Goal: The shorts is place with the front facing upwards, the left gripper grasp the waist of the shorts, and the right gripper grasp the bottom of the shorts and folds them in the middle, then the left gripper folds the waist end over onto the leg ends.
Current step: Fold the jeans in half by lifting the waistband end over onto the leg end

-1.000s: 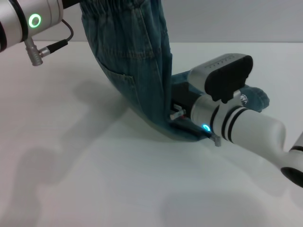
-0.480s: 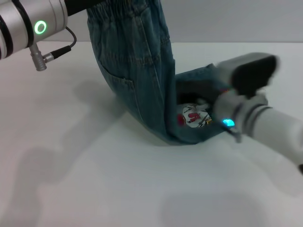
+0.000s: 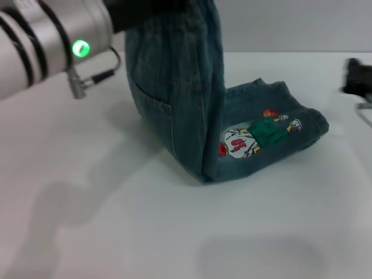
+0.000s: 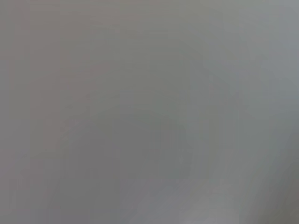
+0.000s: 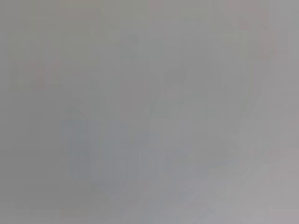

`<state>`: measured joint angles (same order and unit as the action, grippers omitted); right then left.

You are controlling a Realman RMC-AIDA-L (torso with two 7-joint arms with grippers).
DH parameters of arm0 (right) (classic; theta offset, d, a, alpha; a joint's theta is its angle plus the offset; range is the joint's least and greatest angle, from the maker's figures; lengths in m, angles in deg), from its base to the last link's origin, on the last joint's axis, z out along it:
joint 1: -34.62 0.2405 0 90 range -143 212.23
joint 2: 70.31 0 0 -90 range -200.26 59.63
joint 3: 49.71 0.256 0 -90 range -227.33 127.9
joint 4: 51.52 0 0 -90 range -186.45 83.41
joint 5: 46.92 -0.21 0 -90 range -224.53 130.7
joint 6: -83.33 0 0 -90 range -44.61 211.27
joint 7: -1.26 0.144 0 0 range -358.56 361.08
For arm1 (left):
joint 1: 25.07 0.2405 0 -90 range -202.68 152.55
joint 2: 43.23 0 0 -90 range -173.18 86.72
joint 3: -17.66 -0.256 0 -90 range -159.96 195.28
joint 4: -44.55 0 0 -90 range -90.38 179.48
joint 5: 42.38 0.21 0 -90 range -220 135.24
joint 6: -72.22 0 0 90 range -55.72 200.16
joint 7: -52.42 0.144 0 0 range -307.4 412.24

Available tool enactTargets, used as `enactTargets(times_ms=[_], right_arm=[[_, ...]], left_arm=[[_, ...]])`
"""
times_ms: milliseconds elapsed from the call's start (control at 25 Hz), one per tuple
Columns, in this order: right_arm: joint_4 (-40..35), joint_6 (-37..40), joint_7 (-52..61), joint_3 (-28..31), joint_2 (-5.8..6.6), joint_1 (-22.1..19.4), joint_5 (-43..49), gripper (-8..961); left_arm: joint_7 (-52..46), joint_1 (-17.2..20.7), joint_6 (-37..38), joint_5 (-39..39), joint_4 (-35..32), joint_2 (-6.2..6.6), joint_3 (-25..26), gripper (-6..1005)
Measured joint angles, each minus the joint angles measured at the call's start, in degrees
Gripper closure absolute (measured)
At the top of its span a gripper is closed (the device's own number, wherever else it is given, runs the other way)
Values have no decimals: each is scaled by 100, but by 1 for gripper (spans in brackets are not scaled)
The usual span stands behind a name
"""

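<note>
Denim: the shorts (image 3: 192,110), leg ends (image 3: 273,131) flat on the white desk (image 3: 116,232), cartoon patch (image 3: 256,135) up.
Waist end (image 3: 168,35): lifted, hanging left of the legs.
Left gripper (image 3: 148,7): nearer arm, above the waist; jaws hidden, grip unclear.
Right gripper (image 3: 357,78): far right, apart; jaws unreadable.
Containers: none.

White table (image 3: 116,232) bears the shorts' (image 3: 261,145) seemingly folded lower half.

Shorts (image 3: 192,110) on table (image 3: 116,232), waist raised left.
</note>
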<state>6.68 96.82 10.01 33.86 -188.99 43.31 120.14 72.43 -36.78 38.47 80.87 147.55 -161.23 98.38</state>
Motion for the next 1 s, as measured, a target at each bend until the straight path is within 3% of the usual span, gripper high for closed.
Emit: enactTargets(times_ms=[40, 240, 760, 1000], right_arm=[[0, 0, 0, 0, 0, 0, 0, 955], [836, -39, -291, 300, -42, -965, 3, 955], [937, -77, -297, 402, -41, -1250, 3, 955], [952, -74, -300, 411, -36, -1261, 3, 954]], left_arm=[[45, -33, 54, -74, -78, -1, -62, 997], [305, -303, 324, -501, -598, 1, -408, 985], [465, -910, 1123, -832, -1306, -20, -1263, 945], [851, -1335, 2113, -857, -2007, -38, -1979, 927]])
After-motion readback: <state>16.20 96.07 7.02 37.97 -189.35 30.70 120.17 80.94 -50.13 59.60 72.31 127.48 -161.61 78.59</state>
